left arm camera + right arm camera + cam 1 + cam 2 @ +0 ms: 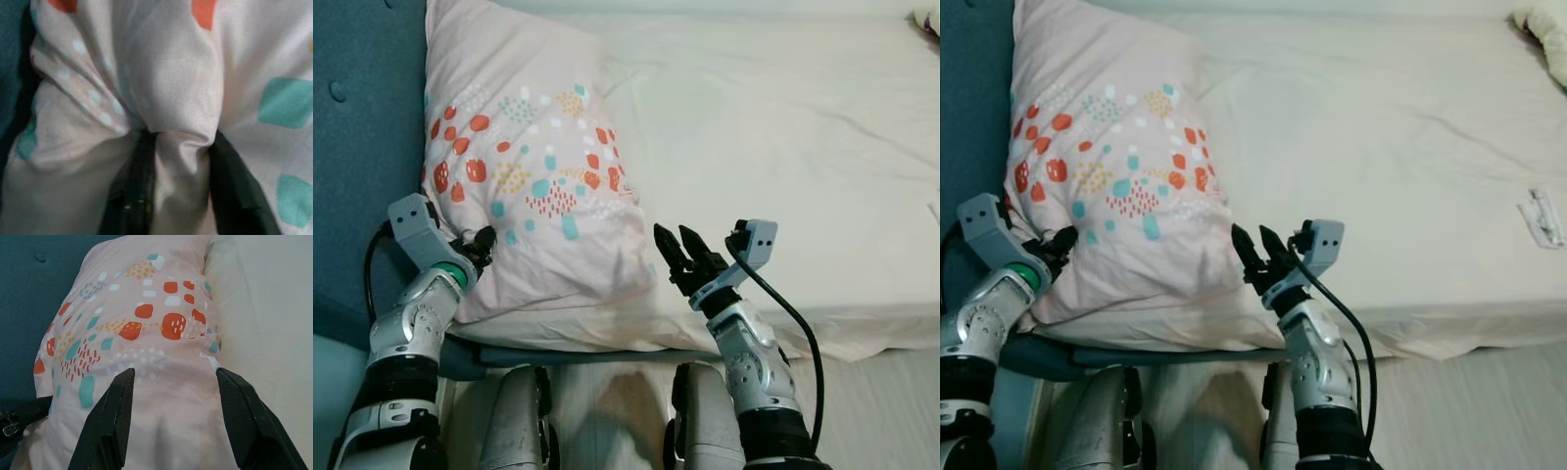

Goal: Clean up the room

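A pale pink pillow [533,166] with orange and teal spots lies on the bed's left side, against the teal headboard [357,147]. My left gripper [481,245] is shut on the pillow's near left corner; the left wrist view shows a fold of the pillow fabric [178,147] pinched between the black fingers [230,191]. My right gripper [680,245] stands open just off the pillow's near right corner, touching nothing. In the right wrist view the pillow [142,347] lies beyond the spread fingers [110,421].
The cream mattress sheet [773,147] stretches to the right, with a small white tag [1540,215] near its right edge and a pale bundle [1547,34] at the far right corner. The bed's front edge [862,338] drops to a light wooden floor [891,411].
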{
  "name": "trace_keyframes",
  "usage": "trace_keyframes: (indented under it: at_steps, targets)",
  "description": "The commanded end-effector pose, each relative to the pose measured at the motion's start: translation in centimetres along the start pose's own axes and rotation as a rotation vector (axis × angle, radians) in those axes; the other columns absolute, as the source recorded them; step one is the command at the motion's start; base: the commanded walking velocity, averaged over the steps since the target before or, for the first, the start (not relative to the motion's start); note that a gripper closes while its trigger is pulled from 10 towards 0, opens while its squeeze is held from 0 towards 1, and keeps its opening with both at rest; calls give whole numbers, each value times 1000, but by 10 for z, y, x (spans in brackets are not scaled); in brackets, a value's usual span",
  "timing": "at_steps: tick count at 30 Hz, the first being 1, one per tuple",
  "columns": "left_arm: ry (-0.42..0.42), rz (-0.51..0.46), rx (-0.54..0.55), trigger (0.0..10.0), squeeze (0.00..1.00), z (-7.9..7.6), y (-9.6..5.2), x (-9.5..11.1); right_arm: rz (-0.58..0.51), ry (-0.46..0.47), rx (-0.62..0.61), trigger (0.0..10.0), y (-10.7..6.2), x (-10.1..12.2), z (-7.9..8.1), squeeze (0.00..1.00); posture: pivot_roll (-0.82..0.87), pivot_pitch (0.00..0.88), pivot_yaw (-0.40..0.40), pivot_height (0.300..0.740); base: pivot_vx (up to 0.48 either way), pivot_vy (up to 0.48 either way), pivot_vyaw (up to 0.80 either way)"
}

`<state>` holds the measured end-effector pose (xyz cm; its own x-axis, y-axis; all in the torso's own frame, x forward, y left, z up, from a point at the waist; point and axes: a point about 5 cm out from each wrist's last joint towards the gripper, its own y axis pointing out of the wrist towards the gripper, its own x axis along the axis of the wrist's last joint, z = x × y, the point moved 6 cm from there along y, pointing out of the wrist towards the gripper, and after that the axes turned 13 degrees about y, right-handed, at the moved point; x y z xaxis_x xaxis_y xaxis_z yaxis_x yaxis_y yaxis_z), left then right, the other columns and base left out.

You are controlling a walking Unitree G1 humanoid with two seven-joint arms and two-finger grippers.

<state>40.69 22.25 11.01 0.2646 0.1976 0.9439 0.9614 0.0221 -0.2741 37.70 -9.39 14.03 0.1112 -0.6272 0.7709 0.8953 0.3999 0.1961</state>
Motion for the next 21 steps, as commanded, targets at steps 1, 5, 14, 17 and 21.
trace_keyframes:
  at_steps: [1,5,14,17,21]
  targets:
    - [50,39,9,0,0,0,0,-8,21,21,-17,10000,-4,-9,-2,0,35,167,52,595,0,0,0]
    - [139,8,21,0,0,1,1,-1,24,26,-21,10000,-5,-11,-2,0,35,170,54,595,0,0,0]
    - [739,-438,198,0,0,-25,-26,103,21,24,-31,10000,-5,-8,-4,0,44,173,52,595,0,0,0]
    - [817,-537,257,0,0,-32,-35,129,22,23,-30,10000,-4,-9,-3,0,44,172,52,595,0,0,0]
    - [927,-664,364,0,0,-39,-51,167,25,19,-22,10000,-1,-10,-1,0,40,167,56,595,0,0,0]
